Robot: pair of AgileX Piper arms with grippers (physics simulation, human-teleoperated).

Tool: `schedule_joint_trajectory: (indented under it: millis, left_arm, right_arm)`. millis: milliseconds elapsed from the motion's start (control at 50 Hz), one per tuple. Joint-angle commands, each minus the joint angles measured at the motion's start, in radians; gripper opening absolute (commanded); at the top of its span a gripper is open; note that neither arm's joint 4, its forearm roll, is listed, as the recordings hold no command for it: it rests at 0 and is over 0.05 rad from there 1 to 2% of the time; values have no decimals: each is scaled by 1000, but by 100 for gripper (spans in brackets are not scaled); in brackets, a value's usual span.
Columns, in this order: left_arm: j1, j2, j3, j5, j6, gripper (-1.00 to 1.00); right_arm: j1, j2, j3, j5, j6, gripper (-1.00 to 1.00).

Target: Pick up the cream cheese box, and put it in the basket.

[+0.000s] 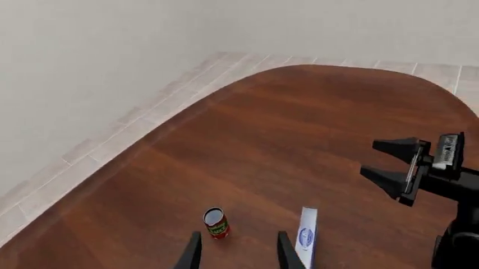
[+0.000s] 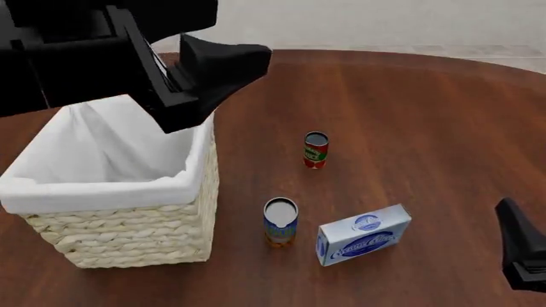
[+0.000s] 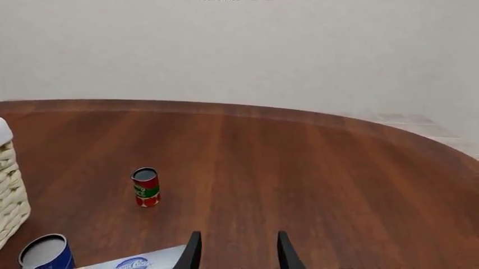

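The cream cheese box point(image 2: 364, 233) lies flat on the wooden table, right of the basket point(image 2: 119, 240). It also shows in the left wrist view point(image 1: 305, 236) and at the edge of the right wrist view point(image 3: 138, 262). My left gripper point(image 2: 234, 80) is open and empty, held high above the basket's far right corner; its fingertips point(image 1: 193, 252) show nothing between them. My right gripper point(image 2: 522, 252) is open and empty, low at the right and right of the box. Its fingertips point(image 3: 193, 249) stand apart, and it also shows in the left wrist view point(image 1: 382, 162).
A red can point(image 2: 316, 149) stands upright beyond the box. A blue and orange can point(image 2: 280, 221) stands between the basket and the box, close to the box's left end. The table's rounded far edge point(image 1: 224, 84) meets a tiled floor and wall.
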Motion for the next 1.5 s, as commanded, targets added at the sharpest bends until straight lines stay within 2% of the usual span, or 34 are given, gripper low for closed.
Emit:
schedule_joint_trajectory:
  millis: [20,40,200,240,340,660,1160,1500]
  left_arm:
    - [-82,72,35,-71,-39,100]
    - [-88,77,36,-74,-47,100]
    - [-150,141,52,-118,-112,100]
    - [-170,152,58,-133,-133,100]
    - [-189,190,76,-172,-155,100]
    - [-211,271,113,-268,-241,100]
    - [-139,443,114,-354,-266,100]
    - [-151,544,153,-424,-271,100]
  right_arm:
    - [-26,-1,2,-17,-62,100]
    - [-14,-1,0,-11,-46,100]
    - [-26,-1,-17,-17,-90,100]
    - [-22,-1,-26,-10,-86,100]
    - [-32,-1,-19,-25,-122,100]
    - [-25,-1,-28,-23,-138,100]
    - [-13,-1,-24,-30,-129,100]
    - [-8,-1,-25,-36,-128,100]
